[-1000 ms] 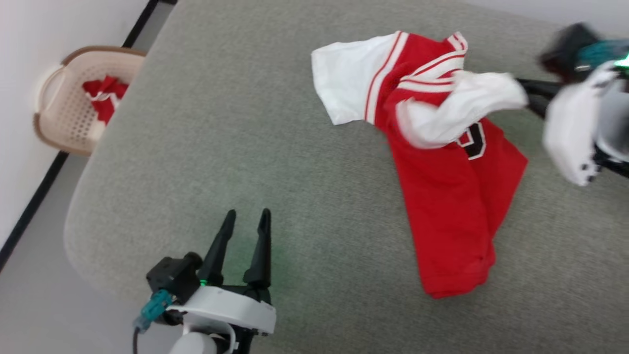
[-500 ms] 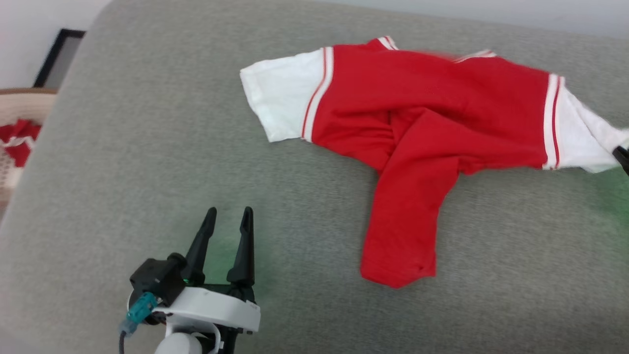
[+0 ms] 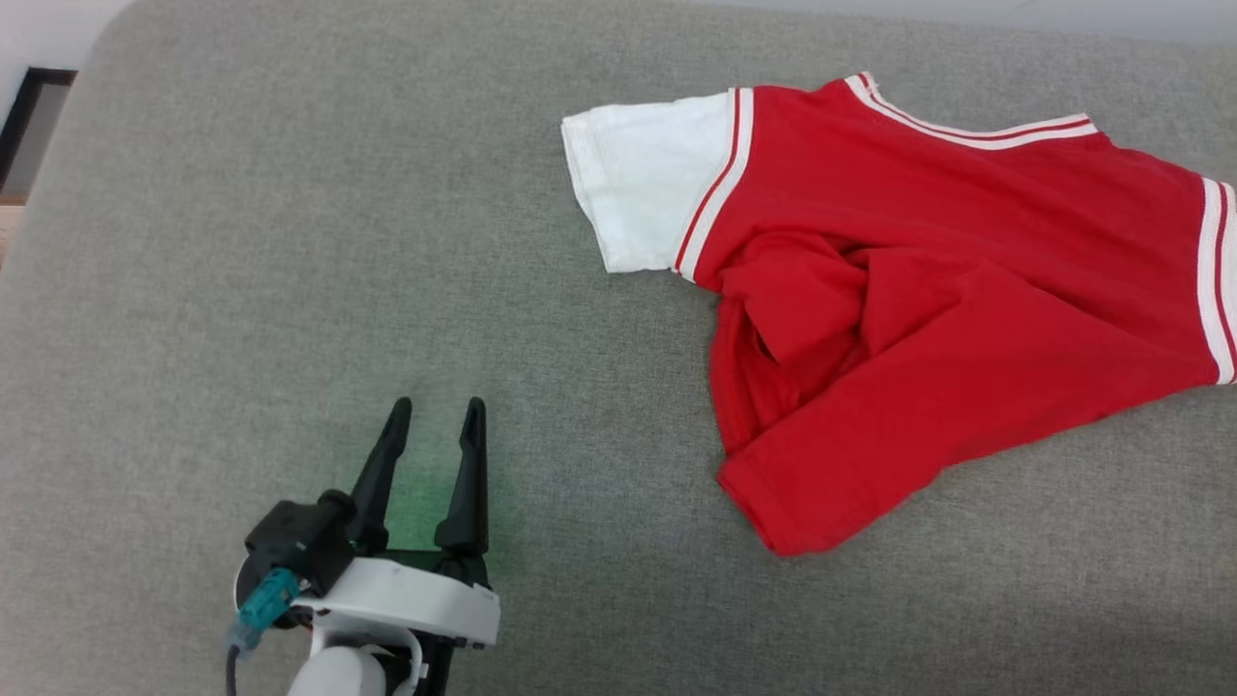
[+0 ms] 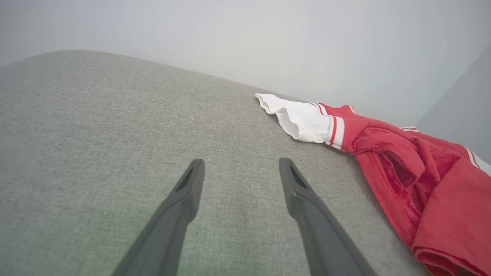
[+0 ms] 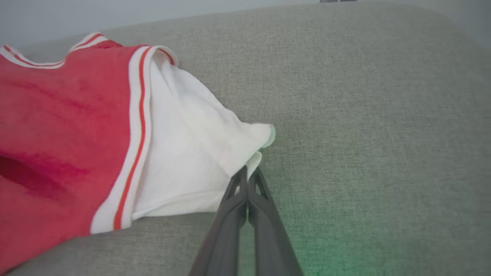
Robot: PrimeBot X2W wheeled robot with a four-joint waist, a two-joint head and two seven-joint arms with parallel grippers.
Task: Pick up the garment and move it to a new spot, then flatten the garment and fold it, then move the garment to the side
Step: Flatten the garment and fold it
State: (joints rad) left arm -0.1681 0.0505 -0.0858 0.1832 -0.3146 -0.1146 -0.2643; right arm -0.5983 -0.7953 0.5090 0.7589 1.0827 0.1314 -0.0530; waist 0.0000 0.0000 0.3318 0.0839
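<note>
One garment (image 3: pixel 928 290); two grippers, left gripper (image 3: pixel 437 406) and right gripper (image 5: pixel 249 170); one grey table (image 3: pixel 290 242).

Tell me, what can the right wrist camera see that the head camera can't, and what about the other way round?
Right wrist view: the right gripper, shut, pinching the tip of one white sleeve.
Head view: the left gripper, open and apart from the cloth, plus the other white sleeve and the crumpled red bottom hem.
Both: the red garment with its striped trim, lying on the grey table.
</note>
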